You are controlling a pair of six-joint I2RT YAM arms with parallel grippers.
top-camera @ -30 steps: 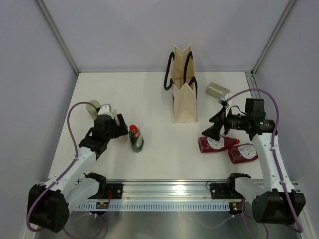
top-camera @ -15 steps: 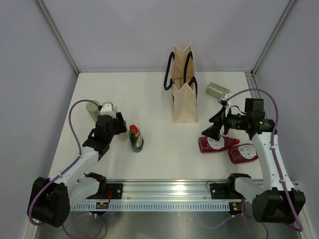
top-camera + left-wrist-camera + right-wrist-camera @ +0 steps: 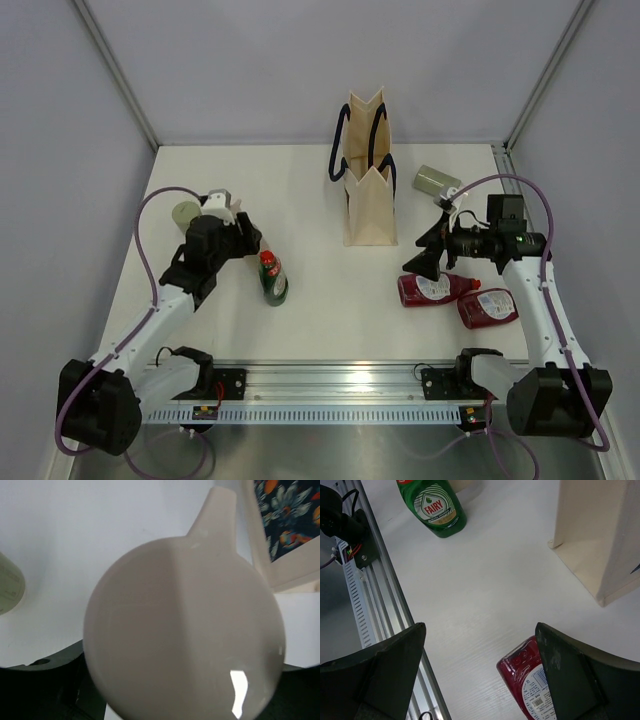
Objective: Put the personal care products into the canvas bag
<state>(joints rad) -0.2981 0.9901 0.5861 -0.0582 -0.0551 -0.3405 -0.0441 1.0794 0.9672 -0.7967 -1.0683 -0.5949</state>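
My left gripper (image 3: 238, 232) is shut on the beige bottle (image 3: 222, 207), which is off the table at the left; it fills the left wrist view (image 3: 185, 630) and hides the jaws. An olive-grey bottle (image 3: 185, 215) lies just left of it. The dark green bottle with a red cap (image 3: 272, 280) stands to the right. The canvas bag (image 3: 368, 200) stands upright at the back centre. My right gripper (image 3: 425, 258) hangs open above a dark red bottle (image 3: 435, 288), and nothing is between its fingers (image 3: 375, 665). Another dark red bottle (image 3: 487, 307) and another olive-grey bottle (image 3: 437, 181) lie nearby.
The aluminium rail (image 3: 330, 385) with both arm bases runs along the near edge. Grey walls close in the table on the left, back and right. In the right wrist view the green bottle (image 3: 432, 505) and the bag's corner (image 3: 600, 535) lie ahead.
The left gripper has closed on the beige bottle and carried it up and slightly toward the back. The right arm has barely moved.
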